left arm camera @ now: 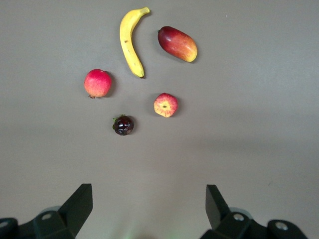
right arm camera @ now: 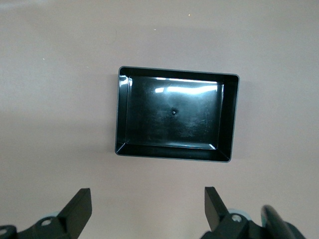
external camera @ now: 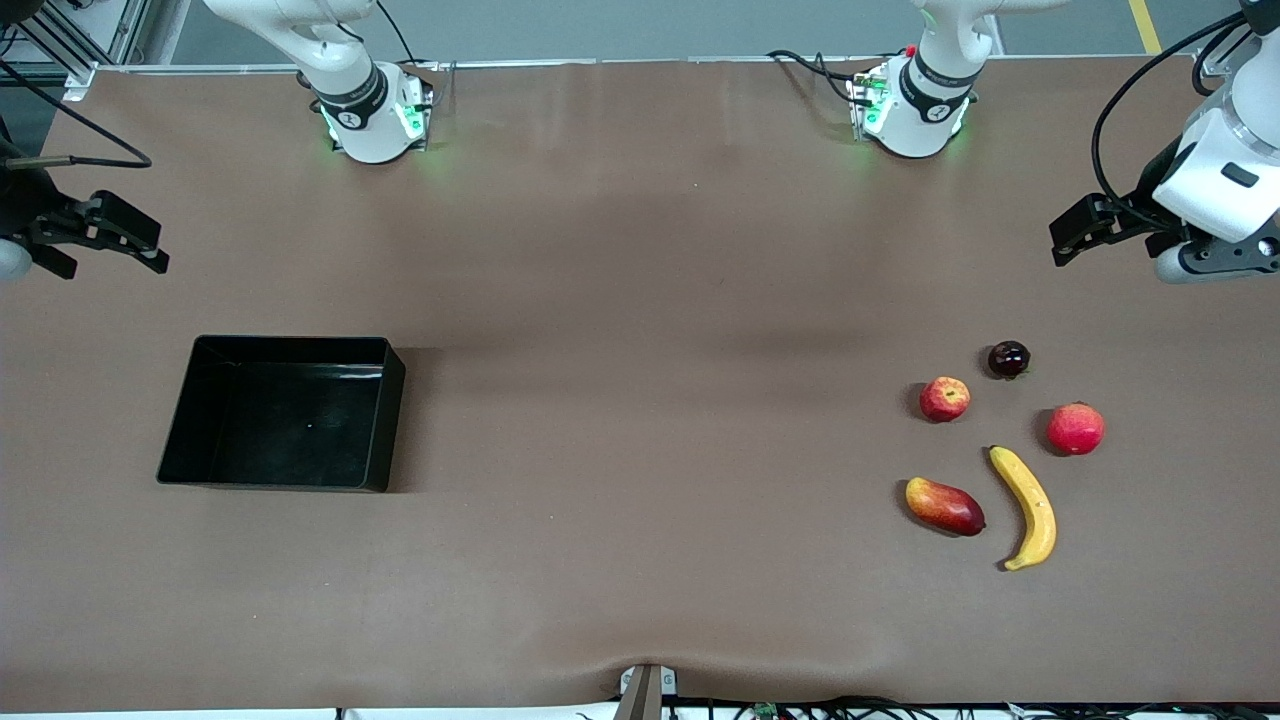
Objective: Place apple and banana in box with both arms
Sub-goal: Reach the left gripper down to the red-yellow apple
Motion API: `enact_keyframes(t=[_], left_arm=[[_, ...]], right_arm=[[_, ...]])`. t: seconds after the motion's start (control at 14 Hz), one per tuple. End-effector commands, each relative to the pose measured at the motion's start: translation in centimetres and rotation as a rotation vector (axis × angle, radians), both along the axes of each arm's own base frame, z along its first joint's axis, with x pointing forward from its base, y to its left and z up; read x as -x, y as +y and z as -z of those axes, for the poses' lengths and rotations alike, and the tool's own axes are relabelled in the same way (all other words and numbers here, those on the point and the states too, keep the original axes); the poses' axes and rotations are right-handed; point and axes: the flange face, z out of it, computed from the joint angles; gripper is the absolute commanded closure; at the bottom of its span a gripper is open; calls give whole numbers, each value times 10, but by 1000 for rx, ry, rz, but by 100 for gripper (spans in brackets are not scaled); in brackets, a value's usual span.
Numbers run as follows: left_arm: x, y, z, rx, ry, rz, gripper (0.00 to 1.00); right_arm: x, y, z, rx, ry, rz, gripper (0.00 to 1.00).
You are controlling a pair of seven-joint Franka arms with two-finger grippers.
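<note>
- Left gripper [external camera: 1062, 238]: raised over bare table [external camera: 640, 250] at the left arm's end, above and clear of the fruit cluster; fingers [left arm camera: 79, 201] spread wide, nothing between them.
- Right gripper [external camera: 140, 250]: raised at the right arm's end of the table, over bare surface just farther from the front camera than the box [external camera: 290, 350]; fingers [right arm camera: 79, 204] spread wide, holding nothing.
- Apple [external camera: 944, 399]: on the table at the left arm's end, stem dimple up, free of its neighbours.
- Banana [external camera: 1027, 505]: lying flat, nearer the front camera than the apple, just beside the mango [external camera: 944, 506] but not touching it.
- Box: at the right arm's end, well apart from all the fruit, open top up, nothing in it.
- Other items: dark round fruit [external camera: 1008, 359] farther from the front camera than the apple; larger red fruit [external camera: 1075, 428] beside the banana's upper tip.
- Step in hand, by judgement: opening stage; neither fruit gripped, neither in the box.
- Next move, by judgement: the left gripper is best placed to descend on the apple or banana. The fruit lies well apart from the box, so a carry across the table or a handover to the right arm seems needed. The banana wants a grip across its narrow width, and the mango just beside it leaves little room.
</note>
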Motion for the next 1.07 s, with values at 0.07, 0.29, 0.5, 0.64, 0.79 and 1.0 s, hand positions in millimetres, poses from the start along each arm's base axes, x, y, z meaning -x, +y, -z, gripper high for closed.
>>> enact_keyframes(t=[0.07, 0.29, 0.5, 0.64, 0.79, 1.0], left_arm=[[-2, 2, -3, 14, 3, 10, 0], [-12, 2, 12, 10, 30, 10, 0], [-30, 3, 50, 13, 87, 6, 0], [-39, 2, 94, 5, 107, 8, 0], [-42, 0, 138, 10, 76, 11, 0], [-38, -1, 197, 20, 18, 22, 0]], right_arm=[[1, -4, -2, -17, -8, -2, 0], [0, -5, -1, -15, -6, -1, 0], [-16, -8, 14, -11, 17, 1, 0], [-36, -13, 48, -15, 69, 9, 0], [-44, -26, 54, -20, 61, 31, 0], [-54, -44, 74, -11, 76, 57, 0]])
